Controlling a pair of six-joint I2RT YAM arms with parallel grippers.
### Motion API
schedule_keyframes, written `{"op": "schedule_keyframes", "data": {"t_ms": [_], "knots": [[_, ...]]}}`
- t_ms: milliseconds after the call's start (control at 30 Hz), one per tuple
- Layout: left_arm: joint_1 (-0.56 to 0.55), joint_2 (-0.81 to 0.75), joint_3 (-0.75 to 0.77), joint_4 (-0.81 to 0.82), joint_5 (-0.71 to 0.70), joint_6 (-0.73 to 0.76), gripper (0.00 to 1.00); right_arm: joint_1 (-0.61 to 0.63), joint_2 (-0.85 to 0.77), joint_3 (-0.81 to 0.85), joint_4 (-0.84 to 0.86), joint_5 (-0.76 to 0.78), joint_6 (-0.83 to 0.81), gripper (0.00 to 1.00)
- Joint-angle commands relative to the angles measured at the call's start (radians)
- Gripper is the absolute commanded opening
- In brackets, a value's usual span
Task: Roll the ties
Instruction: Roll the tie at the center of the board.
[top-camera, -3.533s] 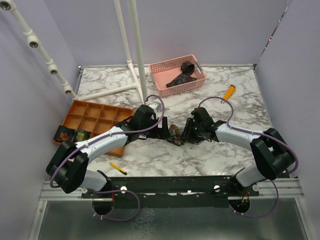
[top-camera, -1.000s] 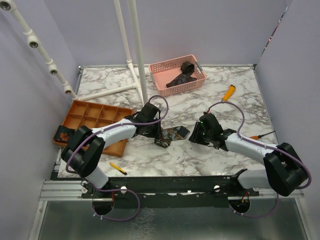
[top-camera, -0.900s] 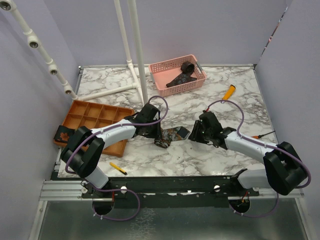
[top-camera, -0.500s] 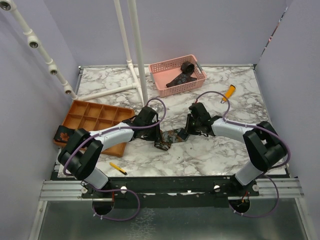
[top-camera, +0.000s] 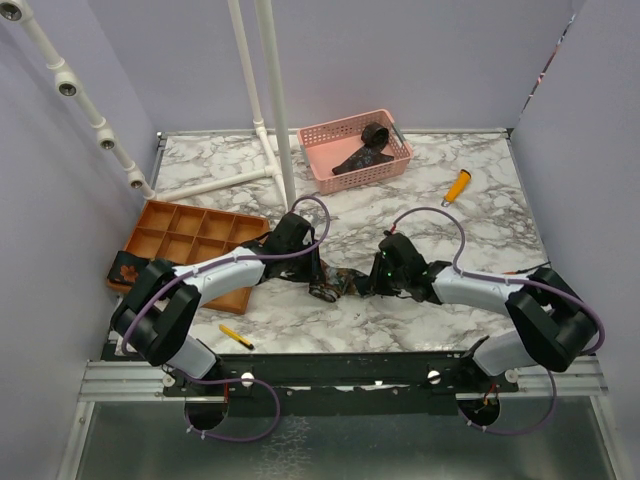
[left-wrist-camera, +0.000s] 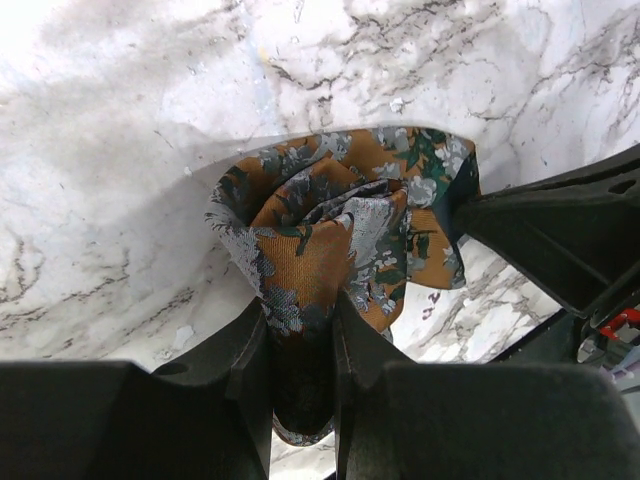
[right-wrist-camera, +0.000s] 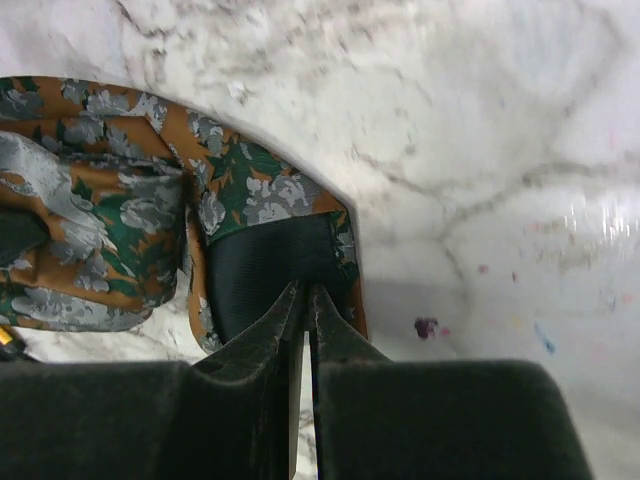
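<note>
We see the tie (top-camera: 338, 283) half-coiled on the marble table (top-camera: 420, 320), midway between the two arms; the left gripper (left-wrist-camera: 300, 335) is clamped on the coil's lower fold; the right gripper (right-wrist-camera: 303, 300) has its jaws nearly together on the tie's dark-lined end, seemingly pinching its edge.

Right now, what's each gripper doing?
Left gripper: closed, holding the tie.
Right gripper: jaws closed at the tie's tail; grip cannot be told.
</note>
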Motion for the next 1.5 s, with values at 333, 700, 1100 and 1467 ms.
{"op": "schedule_keyframes", "data": {"t_ms": [333,700,1100,1467], "knots": [[-0.015,-0.088,-0.122,0.021,0.112,-0.003,0.0,0.025,-0.326,-0.16,-0.341,0.083,0.133,0.11],[-0.038,-0.099,-0.037,-0.09,-0.129,-0.012,0.0,0.036,-0.323,-0.136,-0.35,0.087,0.12,0.11],[-0.122,0.016,0.111,-0.33,-0.471,-0.032,0.0,0.036,-0.425,-0.137,-0.425,0.135,0.142,0.14],[-0.219,0.17,0.297,-0.542,-0.714,-0.096,0.0,0.036,-0.52,-0.161,-0.45,0.118,0.148,0.14]]}}
